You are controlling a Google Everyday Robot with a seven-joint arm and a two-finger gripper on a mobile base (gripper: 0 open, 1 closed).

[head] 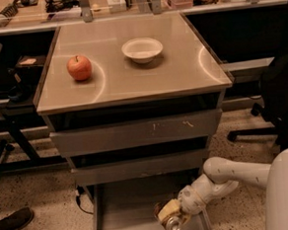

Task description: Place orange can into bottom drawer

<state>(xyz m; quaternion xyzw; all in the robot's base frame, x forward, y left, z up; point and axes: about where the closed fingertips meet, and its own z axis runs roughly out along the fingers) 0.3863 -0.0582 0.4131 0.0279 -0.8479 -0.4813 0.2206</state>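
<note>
1. My gripper, smooth off-white plastic with yellowish pads, clamps the orange can over the bottom drawer, near its right wall.
2. The can is shiny metal with a silvery end.
3. The drawer floor is matt grey metal.
4. Above the drawer, two upper drawer fronts are scratched grey metal.
5. The cabinet top is smooth and glossy.

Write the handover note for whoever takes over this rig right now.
Hand: shut on the can, low at the right side of the bottom drawer, arm reaching in from the right.
Can: on its side in the hand, silver end facing the camera; can't tell whether it touches the drawer floor.
Drawer: pulled open; the two above it are closed.
Done: can gripped and brought into the drawer.
Left: set it down, let go, pull the arm out.
Apple and bowl on top are not part of the job.
</note>
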